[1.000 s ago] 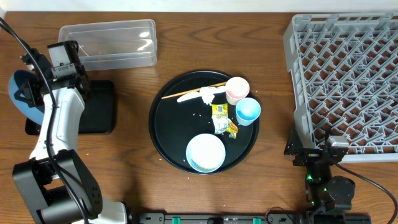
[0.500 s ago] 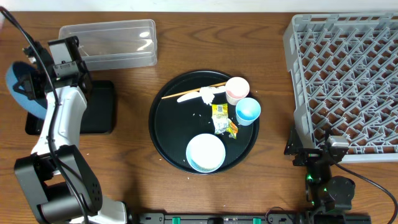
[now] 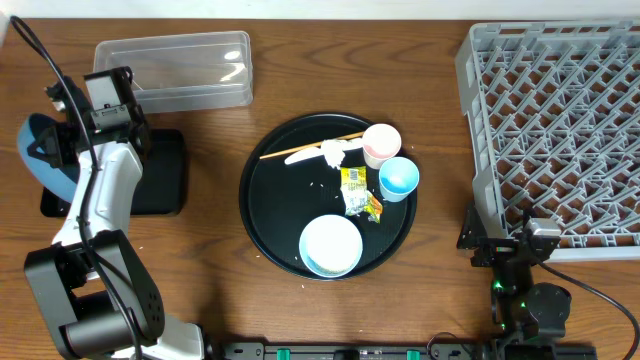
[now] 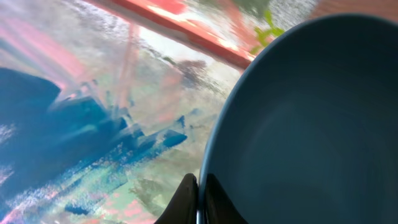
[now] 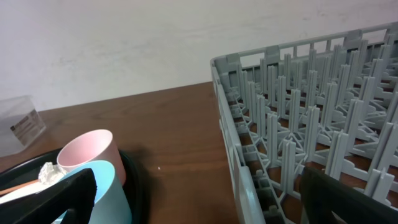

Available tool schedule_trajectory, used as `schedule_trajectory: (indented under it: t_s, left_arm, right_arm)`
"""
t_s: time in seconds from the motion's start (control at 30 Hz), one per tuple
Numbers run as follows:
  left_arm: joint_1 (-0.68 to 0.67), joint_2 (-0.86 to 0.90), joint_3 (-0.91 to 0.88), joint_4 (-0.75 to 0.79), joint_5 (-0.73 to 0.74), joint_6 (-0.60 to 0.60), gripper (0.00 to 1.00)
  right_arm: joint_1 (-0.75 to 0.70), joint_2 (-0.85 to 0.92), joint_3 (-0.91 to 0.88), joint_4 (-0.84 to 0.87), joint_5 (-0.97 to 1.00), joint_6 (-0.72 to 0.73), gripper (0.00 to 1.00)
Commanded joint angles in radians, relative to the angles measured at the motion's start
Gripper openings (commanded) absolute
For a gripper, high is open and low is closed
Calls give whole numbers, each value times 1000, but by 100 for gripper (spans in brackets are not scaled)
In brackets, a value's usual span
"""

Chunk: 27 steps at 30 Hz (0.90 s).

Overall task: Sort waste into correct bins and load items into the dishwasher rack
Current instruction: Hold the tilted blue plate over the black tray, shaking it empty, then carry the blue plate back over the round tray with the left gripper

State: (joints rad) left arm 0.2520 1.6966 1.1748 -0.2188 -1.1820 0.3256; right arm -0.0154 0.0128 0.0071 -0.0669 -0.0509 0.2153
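Note:
My left gripper (image 4: 200, 200) is shut on the rim of the dark-blue bowl (image 3: 42, 160). It holds the bowl tipped on edge at the far left, beside the shallow black rectangular tray (image 3: 160, 175). The clear tub (image 3: 175, 68) lies behind that tray. On the round black tray (image 3: 270, 215) are the white bowl (image 3: 331, 245), pink cup (image 3: 381, 145), light-blue cup (image 3: 399, 178), yellow-green wrapper (image 3: 358, 192), white tissue (image 3: 333, 152) and a few rice grains (image 3: 322, 183). My right gripper (image 5: 211, 208) is open and empty, low between the cups and the grey rack (image 3: 555, 130).
A thin wooden stick (image 3: 312, 148) lies across the back of the round tray. The rack's raised wall (image 5: 242, 155) stands close on the right of my right gripper. The light-blue cup (image 5: 106, 193) and pink cup (image 5: 87, 152) are close on its left.
The left arm swung the bowl slightly up and left, then back to about where it was. The right arm and the things on the round tray have not moved.

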Motion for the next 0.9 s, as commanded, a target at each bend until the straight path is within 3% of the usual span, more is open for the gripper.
schedule_trajectory:
  t_s: [0.0, 0.3, 0.47, 0.7, 0.87]
  left_arm:
    - [-10, -6, 3, 68, -127, -9, 6]
    - [-13, -129, 3, 177, -183, -15, 6]
    - [-78, -225, 3, 175, -177, -116, 6]
    - [-272, -317, 3, 59, 32, -133, 6]
    - [-356, -355, 3, -111, 225, -339, 7]
  right_arm:
    - [12, 0, -2, -4, 10, -14, 99]
    - [12, 0, -2, -4, 10, -14, 99]
    - [12, 0, -2, -4, 10, -14, 99]
    - [12, 0, -2, -4, 10, -14, 99]
    - [12, 0, -2, -4, 10, -14, 99]
